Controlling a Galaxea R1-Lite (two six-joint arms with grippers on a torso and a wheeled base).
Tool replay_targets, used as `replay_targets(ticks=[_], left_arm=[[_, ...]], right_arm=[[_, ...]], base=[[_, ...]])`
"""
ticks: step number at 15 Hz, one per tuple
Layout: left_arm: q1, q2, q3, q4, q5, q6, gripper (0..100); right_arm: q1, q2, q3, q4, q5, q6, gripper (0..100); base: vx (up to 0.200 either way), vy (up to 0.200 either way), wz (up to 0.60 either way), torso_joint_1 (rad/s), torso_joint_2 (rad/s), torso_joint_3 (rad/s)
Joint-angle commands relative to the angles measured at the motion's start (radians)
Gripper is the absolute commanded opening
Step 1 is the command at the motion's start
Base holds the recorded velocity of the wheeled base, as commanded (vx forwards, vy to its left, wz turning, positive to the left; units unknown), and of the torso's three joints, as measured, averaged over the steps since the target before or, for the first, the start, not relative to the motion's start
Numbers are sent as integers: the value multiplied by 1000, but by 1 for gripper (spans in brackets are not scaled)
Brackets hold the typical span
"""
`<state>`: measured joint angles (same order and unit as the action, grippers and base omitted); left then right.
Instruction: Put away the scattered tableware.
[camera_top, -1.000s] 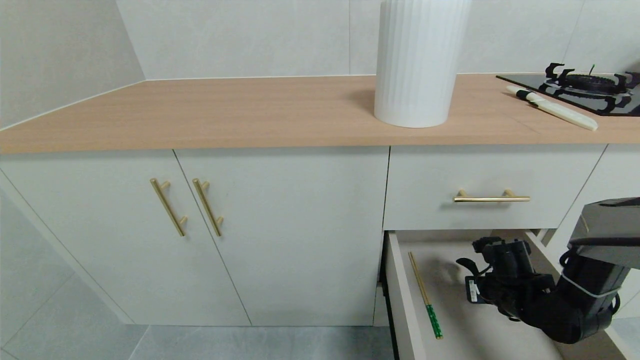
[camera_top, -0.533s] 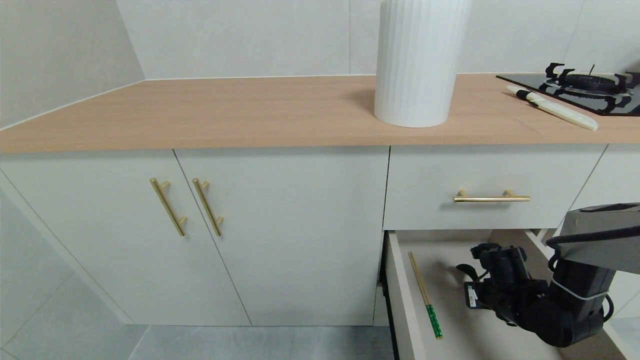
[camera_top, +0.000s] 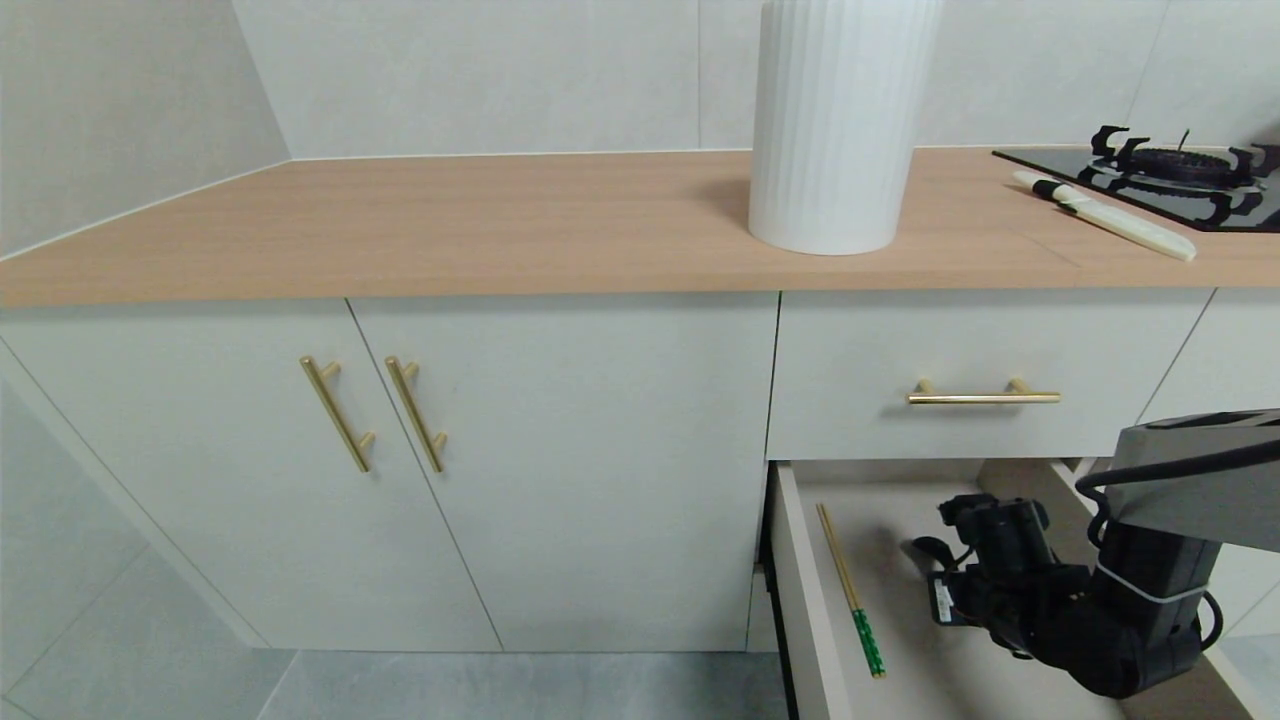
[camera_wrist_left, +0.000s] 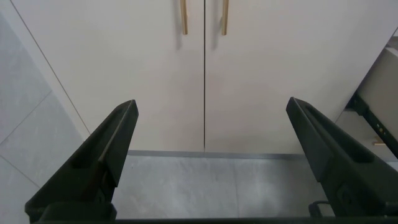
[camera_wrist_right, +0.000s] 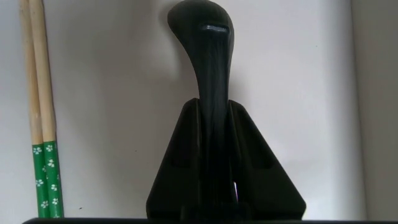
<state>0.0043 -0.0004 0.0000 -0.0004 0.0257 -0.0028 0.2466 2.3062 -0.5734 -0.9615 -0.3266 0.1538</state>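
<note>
While the right claw (camera_wrist_right: 211, 118) clamps a black spoon (camera_wrist_right: 202, 37), chopsticks (camera_wrist_right: 37, 93) lie beside it — together.

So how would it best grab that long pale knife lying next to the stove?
Probably from straight above, closing across the narrow width of the knife, near its middle. It lies flat and slanting on the countertop, so the wrist would have to turn to match. Its far end sits at the edge of the hob, which leaves less room there.
</note>
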Motion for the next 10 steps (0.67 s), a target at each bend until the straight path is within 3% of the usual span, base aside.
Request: replay_targets(ticks=[1, 2, 10], left_arm=[[0, 0, 0, 0, 0, 0, 100], [0, 0, 0, 0, 0, 0, 100], [0, 0, 0, 0, 0, 0, 100]], right_arm=[[0, 2, 0, 0, 0, 1, 0], [0, 1, 0, 0, 0, 1, 100], [0, -16, 0, -6, 0, 3, 100]], base=[[0, 0, 0, 0, 0, 0], [0, 0, 0, 0, 0, 0], [0, 0, 0, 0, 0, 0]])
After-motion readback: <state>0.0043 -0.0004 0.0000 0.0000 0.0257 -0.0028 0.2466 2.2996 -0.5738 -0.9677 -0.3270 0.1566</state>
